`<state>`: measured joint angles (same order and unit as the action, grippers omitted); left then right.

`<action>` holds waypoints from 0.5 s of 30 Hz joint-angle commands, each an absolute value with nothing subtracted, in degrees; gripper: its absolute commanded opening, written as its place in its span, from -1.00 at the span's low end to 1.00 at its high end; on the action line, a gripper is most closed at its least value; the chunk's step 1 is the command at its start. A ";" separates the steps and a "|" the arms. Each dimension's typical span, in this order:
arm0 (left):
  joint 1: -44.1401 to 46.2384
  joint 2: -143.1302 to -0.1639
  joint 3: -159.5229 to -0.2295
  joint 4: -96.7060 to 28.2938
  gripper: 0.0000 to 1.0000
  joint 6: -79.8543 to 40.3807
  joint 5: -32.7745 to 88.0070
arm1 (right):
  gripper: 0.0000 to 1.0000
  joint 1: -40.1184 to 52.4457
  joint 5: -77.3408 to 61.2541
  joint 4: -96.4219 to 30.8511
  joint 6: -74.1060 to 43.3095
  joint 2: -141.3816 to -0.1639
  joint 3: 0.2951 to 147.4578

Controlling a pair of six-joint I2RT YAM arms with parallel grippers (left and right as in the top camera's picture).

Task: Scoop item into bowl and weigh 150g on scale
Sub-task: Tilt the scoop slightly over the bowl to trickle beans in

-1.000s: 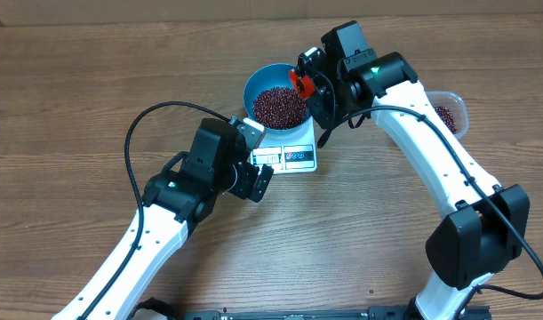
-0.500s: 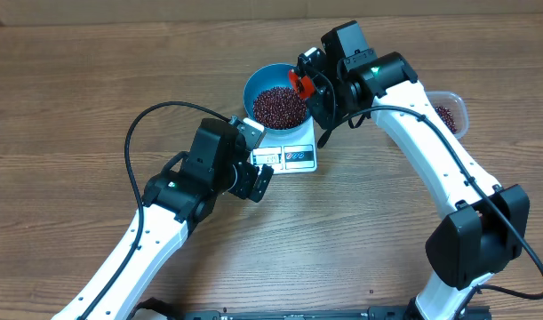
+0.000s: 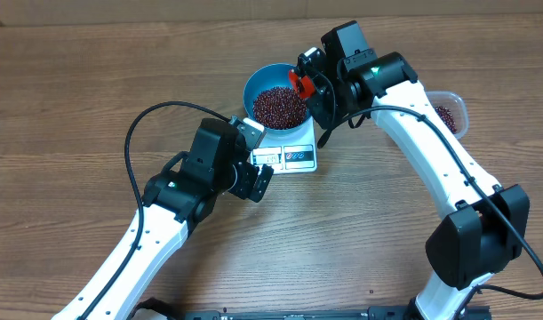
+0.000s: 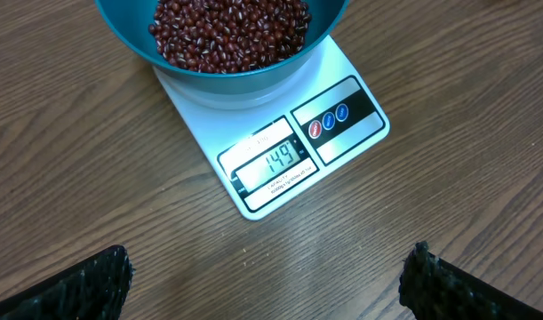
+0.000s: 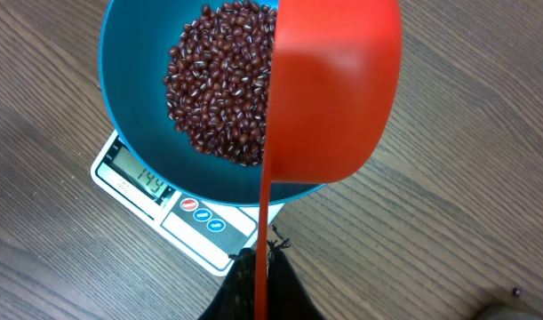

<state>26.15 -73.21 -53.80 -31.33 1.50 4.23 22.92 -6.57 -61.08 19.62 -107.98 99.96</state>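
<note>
Nothing is shifting since a second ago; the right gripper is clamping the red scoop over the blue bowl on the scale; the left gripper is gaping empty; the beans inside are looking loose and light, best taken by scoop.

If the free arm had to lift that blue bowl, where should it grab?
Probably by the left rim of the bowl, from above, one finger inside and one outside. The smooth round wall has no handle, beans fill the middle, and the red scoop overhangs the right rim.
</note>
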 commanded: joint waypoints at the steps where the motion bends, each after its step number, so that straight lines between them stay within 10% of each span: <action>1: 25.91 -73.49 -53.60 -31.27 0.99 1.74 3.88 | -0.92 23.20 -5.98 -60.64 20.05 -108.14 101.71; 15: 25.91 -73.49 -53.60 -31.27 0.99 1.74 3.88 | -0.93 23.51 -2.20 -60.23 21.52 -108.14 101.71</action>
<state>26.15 -73.21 -53.80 -31.33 1.50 4.23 22.98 -3.44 -60.64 21.08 -107.98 99.96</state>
